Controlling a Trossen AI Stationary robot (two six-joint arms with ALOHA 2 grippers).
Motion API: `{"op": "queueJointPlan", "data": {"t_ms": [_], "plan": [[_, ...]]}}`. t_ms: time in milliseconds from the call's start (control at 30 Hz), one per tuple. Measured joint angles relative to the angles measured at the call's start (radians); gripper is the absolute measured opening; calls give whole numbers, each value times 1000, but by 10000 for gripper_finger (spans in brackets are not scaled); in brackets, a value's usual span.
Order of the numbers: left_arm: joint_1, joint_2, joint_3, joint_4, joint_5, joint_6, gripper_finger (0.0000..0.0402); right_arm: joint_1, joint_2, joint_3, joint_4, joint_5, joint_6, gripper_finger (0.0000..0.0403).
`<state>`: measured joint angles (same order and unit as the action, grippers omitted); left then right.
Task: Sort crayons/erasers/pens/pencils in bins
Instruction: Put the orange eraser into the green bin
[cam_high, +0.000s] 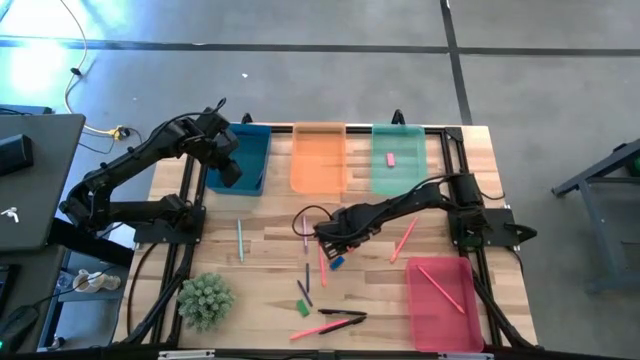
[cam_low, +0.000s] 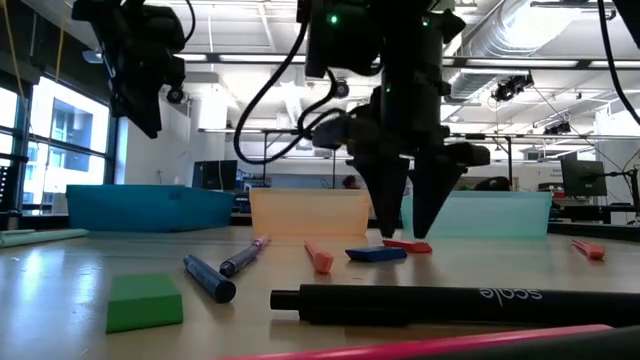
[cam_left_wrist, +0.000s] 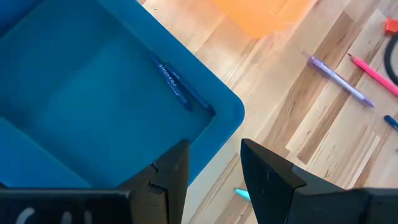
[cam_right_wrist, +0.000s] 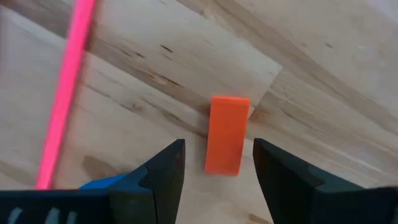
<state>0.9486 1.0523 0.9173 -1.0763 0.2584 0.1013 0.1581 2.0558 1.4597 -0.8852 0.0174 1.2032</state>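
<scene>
Right gripper (cam_right_wrist: 217, 163) open, poised over orange eraser (cam_right_wrist: 227, 142) lying flat on surface (cam_right_wrist: 323, 74), beside blue eraser (cam_low: 376, 254). Risk: off-centre closing, nudging either eraser away. Left gripper (cam_left_wrist: 214, 165) part-open, empty, above blue bin (cam_left_wrist: 93, 106).

A light wooden desk (cam_high: 270, 300) of butcher-block planks carries everything; near its front left corner stands a small spiky green plant (cam_high: 205, 298); the floor (cam_high: 540, 90) around is grey concrete crossed by dark lines; a yellow cable (cam_high: 72, 80) trails over it at the upper left; a dark laptop (cam_high: 25, 180) sits off the desk's left side; in the low view the room behind shows tall windows (cam_low: 60, 150), white ceiling ducts (cam_low: 520, 30) and a monitor (cam_low: 582, 178) at the far right.
</scene>
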Motion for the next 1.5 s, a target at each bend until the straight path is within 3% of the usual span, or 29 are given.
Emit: {"op": "queueJointPlan", "data": {"t_ms": [300,667,767,1233,1500], "plan": [[0,0,0,1,0,0,131,0,37,3,3,-15,38,174],[0,0,0,0,0,-2,131,1,43,2,1,-3,48,50],[0,0,0,0,0,-2,131,4,44,1,3,-2,36,34],[0,0,0,0,0,-3,131,27,52,70,-13,29,0,51],[0,0,0,-1,0,-3,131,25,48,167,-36,123,-38,52]]}}
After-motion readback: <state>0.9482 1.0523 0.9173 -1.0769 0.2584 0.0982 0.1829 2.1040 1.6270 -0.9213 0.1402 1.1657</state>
